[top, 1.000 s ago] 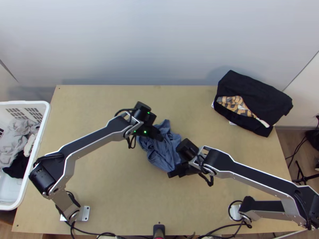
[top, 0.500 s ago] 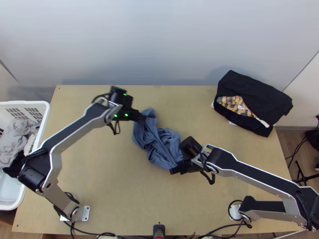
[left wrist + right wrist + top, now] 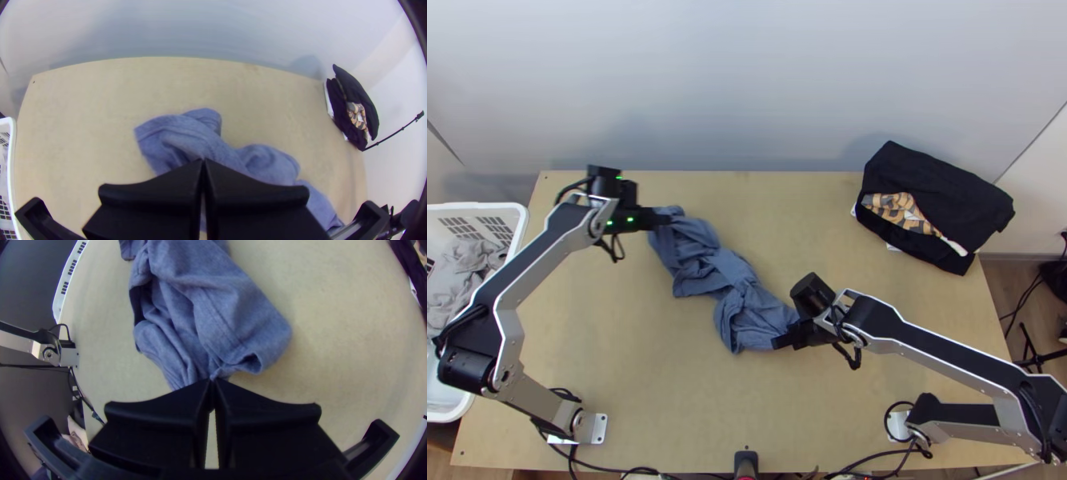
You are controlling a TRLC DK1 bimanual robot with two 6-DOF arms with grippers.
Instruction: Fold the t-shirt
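Both arms are built from silver-grey links (image 3: pixel 508 324) with bright edges, faced on top with long black panels (image 3: pixel 531 260). They are joined by chunky, rounded black joints (image 3: pixel 465 370). The left wrist housing (image 3: pixel 605 186) is dotted with small green lights (image 3: pixel 630 219), and a black cylinder (image 3: pixel 813 294) is carried at the right wrist. Black cables (image 3: pixel 617 250) are looped around the wrists. A pale metal base plate (image 3: pixel 599 430) is pierced by small holes. Wide, matt black fingers (image 3: pixel 655 219) are fitted, narrowed towards their tips.
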